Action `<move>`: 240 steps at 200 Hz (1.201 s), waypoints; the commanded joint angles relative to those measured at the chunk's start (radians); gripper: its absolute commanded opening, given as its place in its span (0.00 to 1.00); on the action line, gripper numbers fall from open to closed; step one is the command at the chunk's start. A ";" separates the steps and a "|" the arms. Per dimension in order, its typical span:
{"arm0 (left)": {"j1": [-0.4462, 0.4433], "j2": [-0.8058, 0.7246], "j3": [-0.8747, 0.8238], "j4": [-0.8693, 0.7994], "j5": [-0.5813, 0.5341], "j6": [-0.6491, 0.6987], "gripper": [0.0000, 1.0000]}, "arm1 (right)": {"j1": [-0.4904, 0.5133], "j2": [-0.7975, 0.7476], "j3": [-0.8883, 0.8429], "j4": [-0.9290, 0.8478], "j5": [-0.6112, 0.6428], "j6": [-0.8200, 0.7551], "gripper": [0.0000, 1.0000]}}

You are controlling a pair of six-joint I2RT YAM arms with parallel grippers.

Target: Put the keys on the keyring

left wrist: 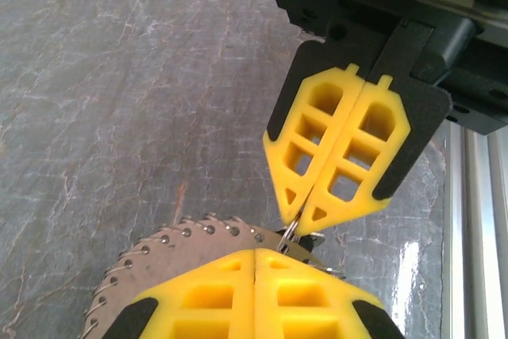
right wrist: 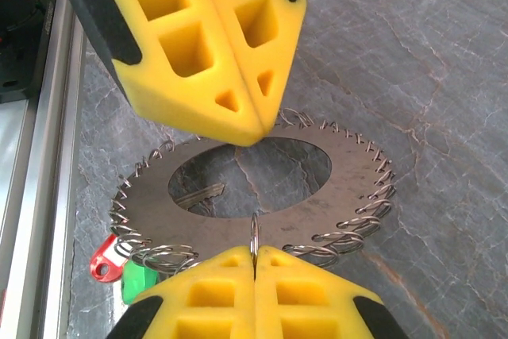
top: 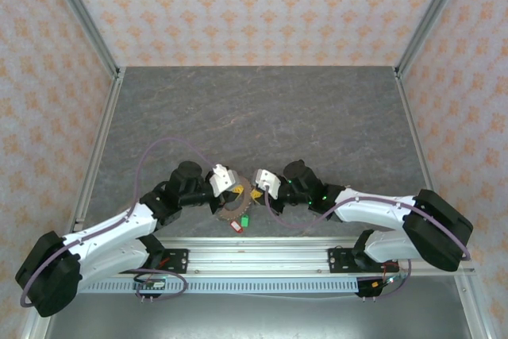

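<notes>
Table [top: 262, 109] dark grey, marbled with paler veins and faint rust streaks. Walls [top: 262, 5] peach, with a repeating orange floral motif. Left gripper [left wrist: 255, 256] and right gripper [right wrist: 255, 253]: bright yellow fingers, black backing. Keyring [right wrist: 341, 172] dull grey-brown plate, silver wire loops round the rim. At its near side, red tag [right wrist: 103, 258] and green tag [right wrist: 139, 282]. Cables [top: 163, 144] purple. Arms [top: 111, 232] white with black joints. Near rail [top: 262, 248] plain silver.

keyring [right wrist: 349, 184]: matt metal | key tags [right wrist: 103, 258]: glossy plastic | table [right wrist: 444, 77]: perhaps stone
</notes>
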 commanded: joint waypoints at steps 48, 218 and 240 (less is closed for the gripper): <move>0.002 0.031 0.001 0.013 0.012 -0.019 0.18 | 0.008 -0.020 0.009 0.088 -0.035 0.006 0.00; 0.058 0.025 -0.020 0.118 0.217 -0.014 0.20 | -0.110 0.029 0.029 0.173 -0.325 -0.024 0.00; 0.059 0.040 -0.008 0.104 0.221 -0.005 0.21 | -0.112 0.042 0.041 0.167 -0.324 -0.031 0.00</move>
